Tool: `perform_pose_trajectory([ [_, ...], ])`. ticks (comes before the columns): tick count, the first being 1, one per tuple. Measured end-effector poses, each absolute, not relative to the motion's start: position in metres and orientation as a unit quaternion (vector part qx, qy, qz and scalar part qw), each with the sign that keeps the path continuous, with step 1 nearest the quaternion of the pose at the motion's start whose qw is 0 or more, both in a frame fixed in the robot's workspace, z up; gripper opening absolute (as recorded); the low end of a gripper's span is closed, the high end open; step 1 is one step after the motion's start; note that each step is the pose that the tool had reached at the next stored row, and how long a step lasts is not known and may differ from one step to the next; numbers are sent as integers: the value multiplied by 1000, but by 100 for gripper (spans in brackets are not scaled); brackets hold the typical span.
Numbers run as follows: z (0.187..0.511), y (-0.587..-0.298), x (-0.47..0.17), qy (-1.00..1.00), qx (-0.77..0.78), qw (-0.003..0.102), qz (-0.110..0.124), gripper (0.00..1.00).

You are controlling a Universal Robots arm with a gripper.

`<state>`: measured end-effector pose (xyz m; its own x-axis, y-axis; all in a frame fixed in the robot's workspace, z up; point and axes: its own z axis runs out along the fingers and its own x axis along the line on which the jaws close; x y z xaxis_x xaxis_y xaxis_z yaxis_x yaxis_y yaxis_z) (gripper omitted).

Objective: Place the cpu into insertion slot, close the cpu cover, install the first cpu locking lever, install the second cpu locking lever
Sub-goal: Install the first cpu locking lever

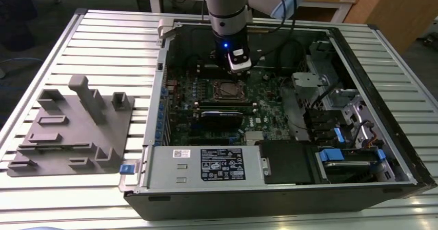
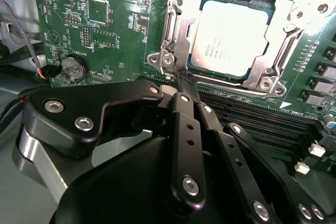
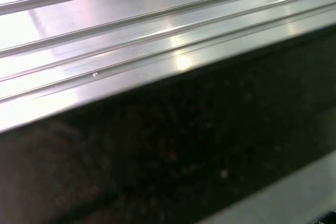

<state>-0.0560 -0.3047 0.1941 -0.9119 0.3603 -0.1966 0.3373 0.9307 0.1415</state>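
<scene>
In the second wrist view the silver-grey cpu (image 2: 231, 38) lies flat in the insertion slot. The cpu cover (image 2: 181, 22), a metal frame, is down around it. My gripper (image 2: 185, 83) is shut, its black fingers (image 2: 184, 124) pressed together. Their tips touch the thin end of a cpu locking lever (image 2: 177, 72) at the socket's near corner. In the exterior view the gripper (image 1: 237, 70) hangs inside the open computer case, just behind the insertion slot (image 1: 229, 90) on the green board.
A black card (image 1: 222, 118) and memory slots (image 2: 252, 114) lie close to the socket. A power supply (image 1: 205, 164) fills the case's front. Drive bays (image 1: 342, 117) are at the exterior view's right. A grey fixture block (image 1: 75, 127) sits on the ribbed table.
</scene>
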Motion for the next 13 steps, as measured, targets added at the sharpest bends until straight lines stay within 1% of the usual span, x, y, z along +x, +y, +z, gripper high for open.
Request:
perform_pose_trajectory([
  [3,194,-305,-56,976,179,110,53,11],
  [6,194,-305,-56,976,180,109,61,11],
  [13,194,-305,-56,976,179,109,61,11],
])
